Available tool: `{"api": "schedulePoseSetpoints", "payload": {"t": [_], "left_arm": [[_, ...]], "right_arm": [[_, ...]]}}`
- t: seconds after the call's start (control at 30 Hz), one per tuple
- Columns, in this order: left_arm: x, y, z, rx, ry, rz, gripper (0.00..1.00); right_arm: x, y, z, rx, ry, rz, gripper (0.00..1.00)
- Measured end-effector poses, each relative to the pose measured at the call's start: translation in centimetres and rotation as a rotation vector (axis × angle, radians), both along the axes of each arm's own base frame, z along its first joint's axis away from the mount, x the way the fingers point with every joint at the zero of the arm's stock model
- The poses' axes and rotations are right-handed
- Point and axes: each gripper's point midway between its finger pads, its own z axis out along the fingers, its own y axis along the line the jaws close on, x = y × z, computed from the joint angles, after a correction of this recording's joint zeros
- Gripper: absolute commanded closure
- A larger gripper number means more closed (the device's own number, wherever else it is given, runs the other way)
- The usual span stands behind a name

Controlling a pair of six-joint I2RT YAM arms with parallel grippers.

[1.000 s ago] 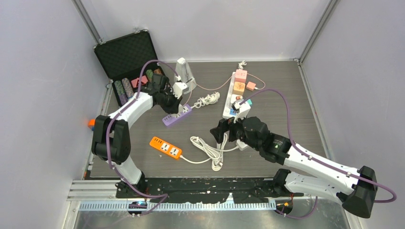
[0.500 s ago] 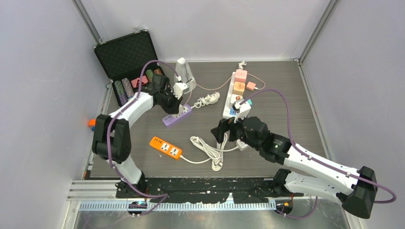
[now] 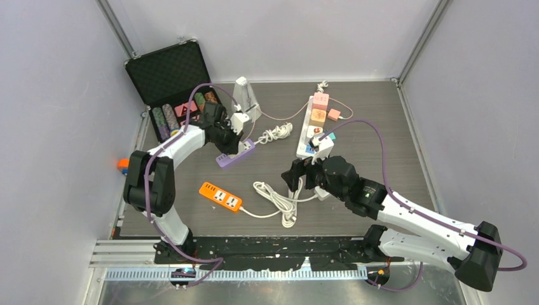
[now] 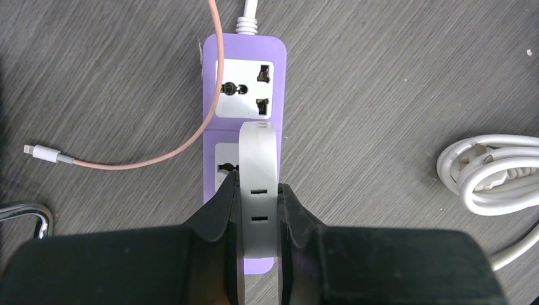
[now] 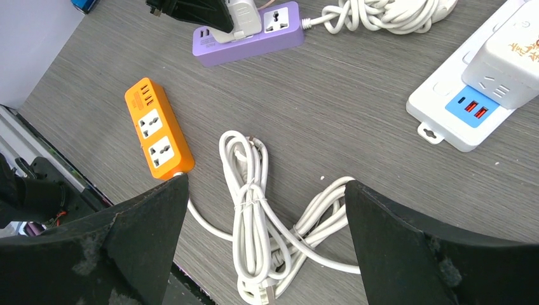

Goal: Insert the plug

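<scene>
The white plug (image 4: 257, 165) is clamped between my left gripper's (image 4: 257, 190) black fingers, so that gripper is shut on it. The plug stands over the nearer socket of the purple power strip (image 4: 243, 44), covering most of that socket; its pins are hidden. The farther socket is uncovered. From the right wrist view the plug (image 5: 246, 18) sits right on the purple strip (image 5: 254, 41). In the top view the left gripper (image 3: 230, 138) is over the strip (image 3: 236, 153). My right gripper (image 5: 264, 190) hangs open above a white cable bundle (image 5: 254, 203), holding nothing.
A thin pink cable (image 4: 127, 164) crosses the purple strip's left edge. An orange power strip (image 3: 220, 197) lies in front. A white power strip (image 3: 313, 124) with adapters is at the back right, another white cable coil (image 3: 274, 133) is beside the purple strip, and a black case (image 3: 171, 76) sits back left.
My left gripper with the plug has shifted slightly toward the purple strip. The right arm has not moved.
</scene>
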Motion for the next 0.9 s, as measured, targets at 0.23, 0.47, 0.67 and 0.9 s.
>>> {"api": "schedulePoseSetpoints", "payload": {"t": [0.23,0.47,0.67,0.9], "left_arm": [[0.0,0.2,-0.1,0.003,-0.050,0.022,0.68],[-0.7,1.5,-1.9,0.064,-0.077,0.063,0.01],[0.1,1.5,0.6,0.041,-0.150,0.098,0.00],[0.3,2.0,6.3,-0.003,-0.287,0.170,0.00]], "right_arm": [[0.1,-0.1,0.0,-0.001,0.001,-0.005,0.03],[0.1,-0.4,-0.3,-0.012,0.010,-0.011,0.04],[0.1,-1.0,0.0,-0.016,0.018,-0.025,0.04],[0.8,-2.0,2.4,0.001,0.023,-0.076,0.03]]}}
